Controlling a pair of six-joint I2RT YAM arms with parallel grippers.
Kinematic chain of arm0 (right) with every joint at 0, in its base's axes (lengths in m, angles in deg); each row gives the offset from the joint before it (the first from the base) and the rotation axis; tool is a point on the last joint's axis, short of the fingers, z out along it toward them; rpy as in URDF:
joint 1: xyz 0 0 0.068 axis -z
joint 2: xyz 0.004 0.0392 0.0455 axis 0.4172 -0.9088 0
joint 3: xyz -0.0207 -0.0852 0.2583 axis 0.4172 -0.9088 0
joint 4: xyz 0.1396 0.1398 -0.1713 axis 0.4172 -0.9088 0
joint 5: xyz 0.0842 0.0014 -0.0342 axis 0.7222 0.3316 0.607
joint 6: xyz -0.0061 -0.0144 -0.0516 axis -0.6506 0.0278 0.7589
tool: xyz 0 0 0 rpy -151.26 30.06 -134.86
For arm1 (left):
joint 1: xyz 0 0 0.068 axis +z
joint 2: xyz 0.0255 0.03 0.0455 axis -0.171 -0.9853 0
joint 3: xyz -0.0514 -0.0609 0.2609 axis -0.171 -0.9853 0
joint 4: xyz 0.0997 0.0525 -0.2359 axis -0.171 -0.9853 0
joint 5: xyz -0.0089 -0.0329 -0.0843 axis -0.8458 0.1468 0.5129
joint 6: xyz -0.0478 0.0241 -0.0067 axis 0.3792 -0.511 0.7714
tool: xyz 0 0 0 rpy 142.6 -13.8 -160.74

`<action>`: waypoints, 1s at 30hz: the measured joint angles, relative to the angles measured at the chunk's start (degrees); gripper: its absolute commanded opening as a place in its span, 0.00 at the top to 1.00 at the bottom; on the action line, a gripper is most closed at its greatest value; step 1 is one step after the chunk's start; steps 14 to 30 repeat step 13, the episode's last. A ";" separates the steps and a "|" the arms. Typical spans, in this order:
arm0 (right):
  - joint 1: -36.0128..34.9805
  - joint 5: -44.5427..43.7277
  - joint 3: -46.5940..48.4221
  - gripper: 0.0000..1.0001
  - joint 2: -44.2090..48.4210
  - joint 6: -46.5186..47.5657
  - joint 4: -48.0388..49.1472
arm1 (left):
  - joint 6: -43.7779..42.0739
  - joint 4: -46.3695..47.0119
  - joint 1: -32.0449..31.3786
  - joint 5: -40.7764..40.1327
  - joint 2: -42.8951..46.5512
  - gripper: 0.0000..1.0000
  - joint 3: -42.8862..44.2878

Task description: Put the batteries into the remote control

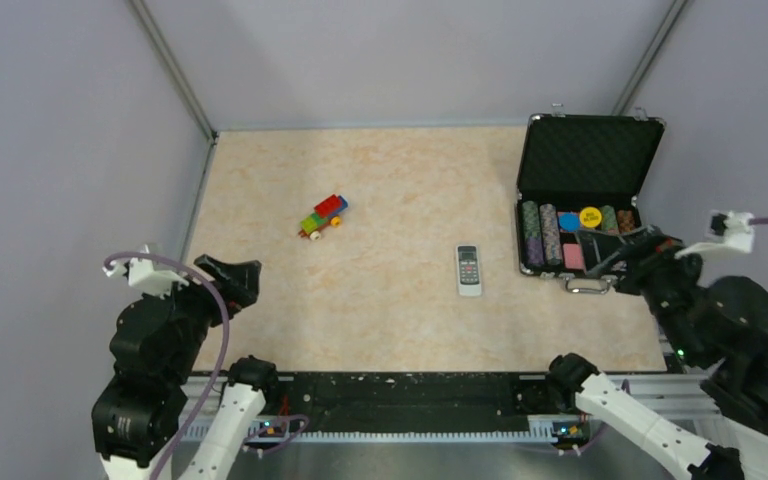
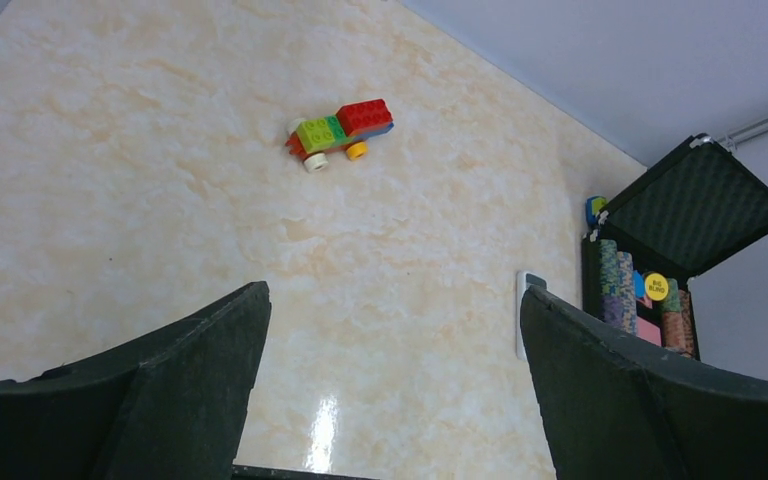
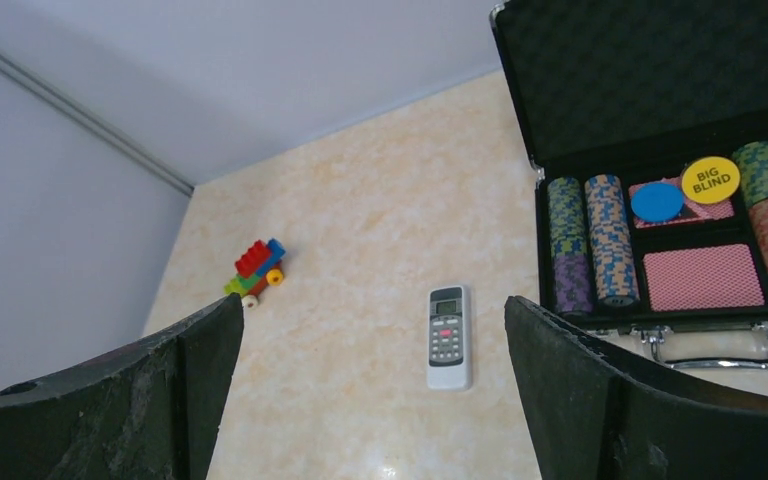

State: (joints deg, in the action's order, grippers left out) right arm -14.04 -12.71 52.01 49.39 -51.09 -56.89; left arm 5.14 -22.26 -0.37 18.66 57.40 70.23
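Flat, light-grey rectangular remote (image 3: 449, 337) lies on the glossy marbled surface (image 3: 360, 230). Left hand (image 2: 395, 298) and right hand (image 3: 372, 303) are spread wide, holding nothing.

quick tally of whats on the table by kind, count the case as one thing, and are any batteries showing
remote control: 1
toy-brick train: 1
open poker chip case: 1
small blue and yellow-green thing: 1
batteries: 0 in view
total: 4
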 measured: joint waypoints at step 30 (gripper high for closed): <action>0.00 -0.79 7.26 0.01 9.79 -1.60 -9.86 | -3.52 -3.52 0.00 2.45 9.55 0.01 0.04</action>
